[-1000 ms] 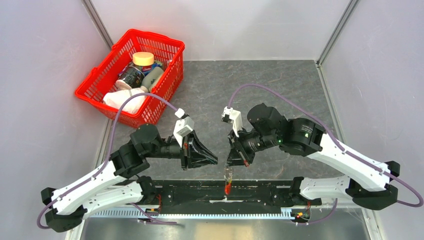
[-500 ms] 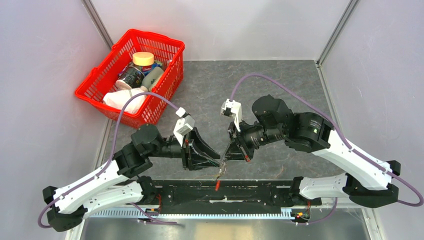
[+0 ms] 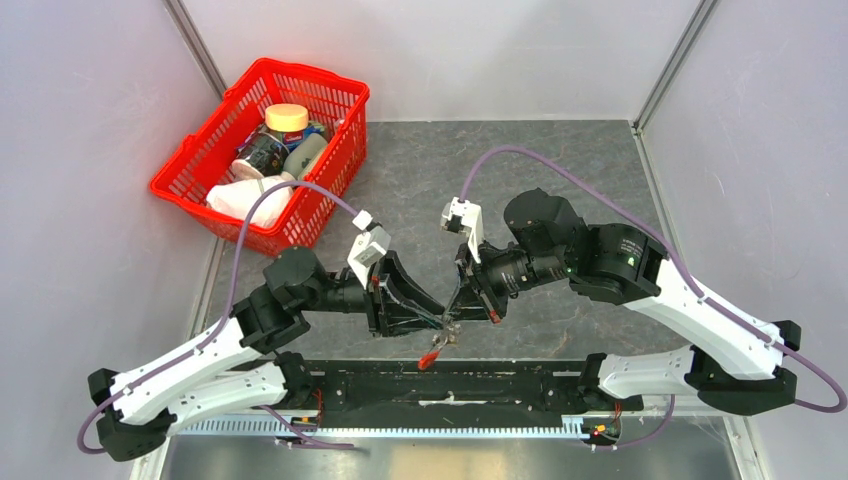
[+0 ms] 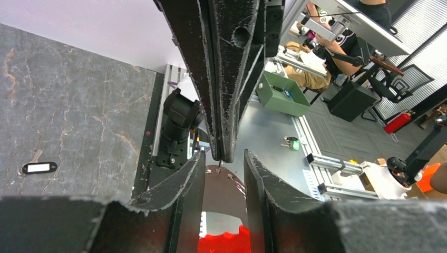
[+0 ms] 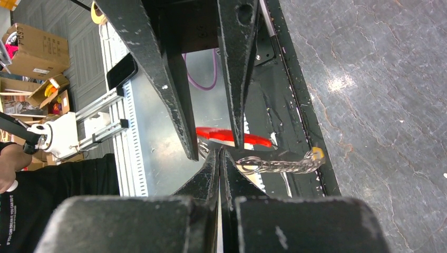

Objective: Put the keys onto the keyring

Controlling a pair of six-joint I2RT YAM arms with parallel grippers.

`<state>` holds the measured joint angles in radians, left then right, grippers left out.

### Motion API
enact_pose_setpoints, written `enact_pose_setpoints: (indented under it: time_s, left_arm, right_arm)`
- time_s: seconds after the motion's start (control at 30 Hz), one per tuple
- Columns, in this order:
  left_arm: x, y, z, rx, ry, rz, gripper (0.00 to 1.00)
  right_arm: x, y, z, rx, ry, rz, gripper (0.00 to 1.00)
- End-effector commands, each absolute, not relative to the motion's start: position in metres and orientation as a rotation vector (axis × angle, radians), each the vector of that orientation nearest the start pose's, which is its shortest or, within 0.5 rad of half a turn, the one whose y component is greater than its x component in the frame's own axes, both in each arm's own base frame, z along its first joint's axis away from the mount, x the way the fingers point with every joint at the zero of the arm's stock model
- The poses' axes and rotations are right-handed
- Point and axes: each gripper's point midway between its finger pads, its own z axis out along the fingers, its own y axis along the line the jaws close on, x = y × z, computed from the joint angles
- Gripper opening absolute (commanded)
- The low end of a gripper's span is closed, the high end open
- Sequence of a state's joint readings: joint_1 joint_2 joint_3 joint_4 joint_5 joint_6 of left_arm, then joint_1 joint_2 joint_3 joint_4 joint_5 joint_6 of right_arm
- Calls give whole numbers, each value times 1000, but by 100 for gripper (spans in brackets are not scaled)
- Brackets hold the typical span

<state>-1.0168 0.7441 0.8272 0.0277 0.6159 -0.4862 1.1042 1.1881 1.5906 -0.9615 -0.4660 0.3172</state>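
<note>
right gripper: jaws pressed flat together with no gap, pinching the keyring at the edge of its wire ring
left gripper: jaws partly apart with a clear gap, nothing clamped between them
how the two meet: tips almost nose to nose; in the left wrist view the right gripper's closed point aims straight into the gap between the left fingers
keyring, look: a small thin silvery wire ring, far slimmer than any finger, with a bright red strap on it
twisted length: a short silvery linked or twisted piece running off the ring to a small yellowish end; too fine to say what it is
keyring, place: in the air, the ring just beside the right tips
strap, place: it dangles below both grippers, slanting down towards the left arm's side; one left fingertip crosses it in the right wrist view, contact cannot be told
below: the black base rail at the near edge of the grey marbled table
on the table: a small black tag with a white label, lying flat, well apart from the jaws
far left corner: a red plastic basket holding a jar with a cream lid and something white
</note>
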Motion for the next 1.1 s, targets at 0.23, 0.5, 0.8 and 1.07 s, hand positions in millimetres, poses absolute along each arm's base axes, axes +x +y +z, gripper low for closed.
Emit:
enact_pose_setpoints:
  time_s: [0.23, 0.5, 0.8, 1.07]
  left_arm:
    - [41, -298, 358, 989, 1405, -1653, 37]
    - [42, -301, 359, 995, 1397, -1651, 30]
    - [41, -305, 360, 1013, 1389, -1669, 2]
    - [38, -303, 364, 1022, 1344, -1681, 2]
  right_arm:
    - [47, 302, 397, -1184, 1874, 1332, 0]
    - [47, 302, 399, -1180, 1866, 1336, 0]
    - [46, 303, 401, -1174, 1857, 1354, 0]
    - [47, 306, 405, -1149, 1849, 1370, 0]
